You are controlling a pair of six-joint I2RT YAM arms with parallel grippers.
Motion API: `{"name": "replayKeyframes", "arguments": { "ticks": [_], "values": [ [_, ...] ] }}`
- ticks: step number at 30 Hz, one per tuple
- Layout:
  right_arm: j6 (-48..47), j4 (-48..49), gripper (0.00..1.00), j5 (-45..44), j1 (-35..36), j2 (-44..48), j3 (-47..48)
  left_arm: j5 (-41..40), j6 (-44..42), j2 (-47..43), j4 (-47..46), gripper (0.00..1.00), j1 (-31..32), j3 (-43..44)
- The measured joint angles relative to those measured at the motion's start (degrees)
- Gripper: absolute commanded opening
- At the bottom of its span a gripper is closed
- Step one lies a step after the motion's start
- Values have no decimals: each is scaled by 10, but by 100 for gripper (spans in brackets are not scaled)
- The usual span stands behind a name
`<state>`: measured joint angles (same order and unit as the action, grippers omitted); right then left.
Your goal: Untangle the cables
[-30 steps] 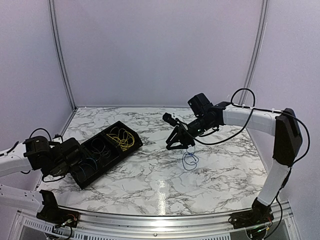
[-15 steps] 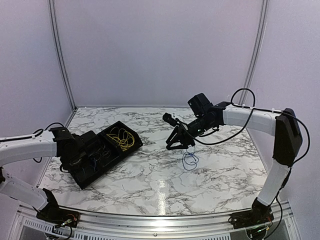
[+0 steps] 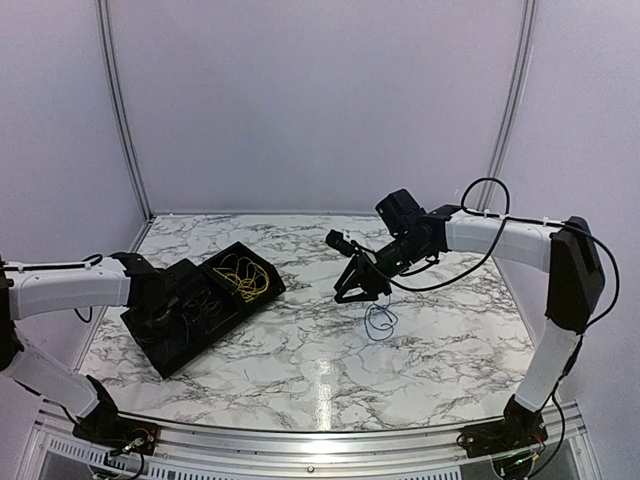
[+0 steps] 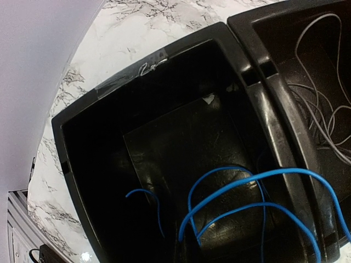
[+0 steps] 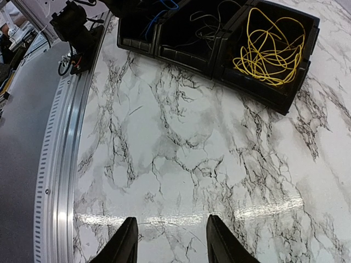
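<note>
A black three-part tray (image 3: pixel 262 297) lies at the left. Its far part holds yellow wires (image 3: pixel 243 277), its middle part thin grey wires (image 3: pixel 205 293), its near part blue wire (image 3: pixel 176 328). My left gripper (image 3: pixel 168 304) hangs over the near part. In the left wrist view blue wire (image 4: pixel 247 181) curls close to the camera above the tray floor (image 4: pixel 164 148), and the fingers do not show. My right gripper (image 3: pixel 360 287) is open above the table, fingers (image 5: pixel 123 244) apart and empty. A small blue wire loop (image 3: pixel 380 320) lies below it to the right.
The tray also shows at the top of the right wrist view (image 5: pixel 258 87), with the yellow wires (image 5: pixel 271 46) in it. The table's metal front rail (image 5: pixel 57 142) runs along the left there. White walls enclose the marble table.
My left arm has swung down and rightward, bringing its gripper from beside the tray's near end to over its near part. The right arm and the blue loop have stayed still.
</note>
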<state>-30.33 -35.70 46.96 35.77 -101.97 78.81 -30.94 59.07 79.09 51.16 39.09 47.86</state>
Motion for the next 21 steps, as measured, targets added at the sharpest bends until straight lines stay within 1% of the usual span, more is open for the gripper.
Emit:
{"name": "replayKeyframes", "arguments": {
  "ticks": [3,10,11,13,14,18,21],
  "values": [
    [-2,-4,43,0,0,0,0,10,0,-19,-3,0,-7,-13],
    [-8,-9,44,-2,0,0,0,42,9,-99,-2,0,-45,-49],
    [-8,-9,44,-2,0,0,0,45,10,-103,-2,3,-49,-50],
    [-9,-10,44,-2,0,0,0,51,11,-100,-3,20,-56,-50],
    [-10,-12,44,-2,0,0,0,54,8,-96,-2,26,-58,-49],
    [-10,-19,43,-2,0,0,2,72,-5,-56,-5,40,-62,-34],
    [-11,-22,44,-2,0,-1,3,85,-17,-51,-3,53,-62,-15]
  ]
}}
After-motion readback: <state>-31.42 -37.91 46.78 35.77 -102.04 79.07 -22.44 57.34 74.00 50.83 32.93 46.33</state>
